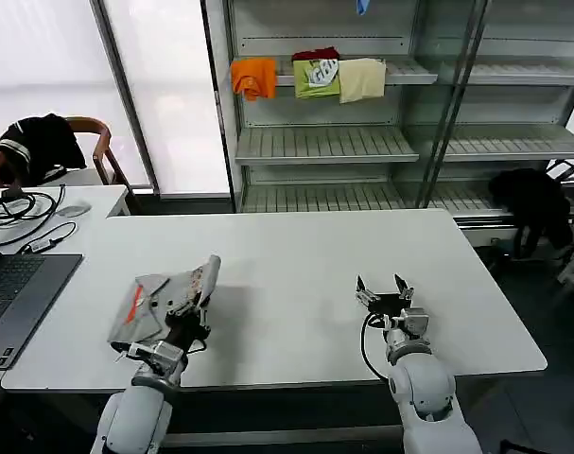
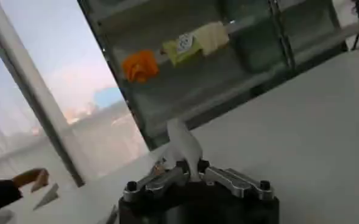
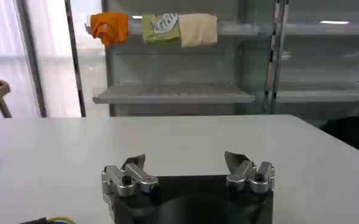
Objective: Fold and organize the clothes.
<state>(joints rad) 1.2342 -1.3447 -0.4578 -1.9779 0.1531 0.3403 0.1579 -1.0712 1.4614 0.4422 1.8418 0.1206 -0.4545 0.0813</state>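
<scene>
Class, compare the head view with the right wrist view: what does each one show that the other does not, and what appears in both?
Head view alone: the left gripper shut on the folded grey shirt with orange lining, a laptop and a black garment on a chair. Right wrist view alone: a close look at the open right gripper and its fingers above bare table. Both share the white table, the metal shelves and the orange garment.

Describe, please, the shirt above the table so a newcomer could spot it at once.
Start at the white table before the robot and look to its near left edge. There a folded light grey shirt is held up above the table, pinched by the left gripper. Its orange neck lining marks it out; the other garments sit on the shelf behind.
</scene>
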